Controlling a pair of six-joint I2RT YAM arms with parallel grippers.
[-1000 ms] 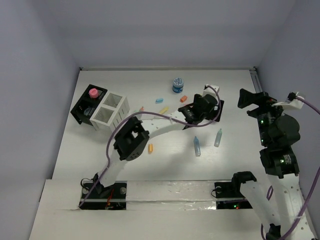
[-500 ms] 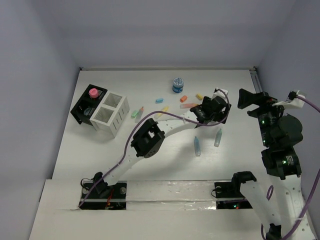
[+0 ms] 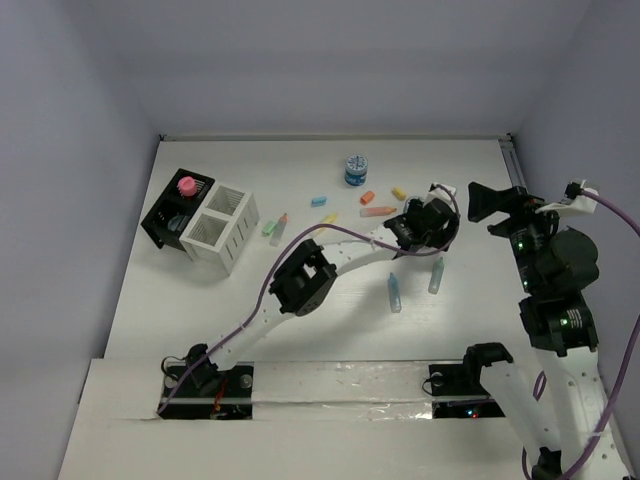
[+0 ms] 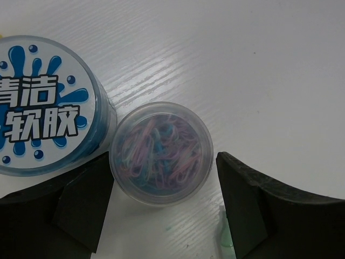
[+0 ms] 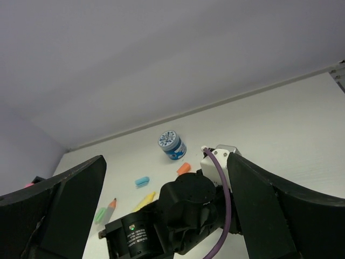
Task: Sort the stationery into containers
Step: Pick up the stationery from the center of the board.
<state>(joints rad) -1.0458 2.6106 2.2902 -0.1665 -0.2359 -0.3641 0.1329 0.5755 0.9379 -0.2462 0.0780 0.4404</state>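
Observation:
My left gripper is stretched out to the far right part of the table. It is open, with one finger on each side of a small clear tub of coloured paper clips; the left finger is almost touching it. A blue-lidded tub with white lettering stands right beside it. Both are hidden under the wrist in the top view. My right gripper is open, empty and raised above the table. The black ribbed tray and white box stand at the far left.
Another blue tub stands at the back. Loose pieces lie near it: orange, yellow, blue, a long orange stick, green. Two pale bottles lie in front. A pink item sits in the tray.
My left arm has reached further right and settled over the clear tub. My right gripper has swung slightly left. No object has moved.

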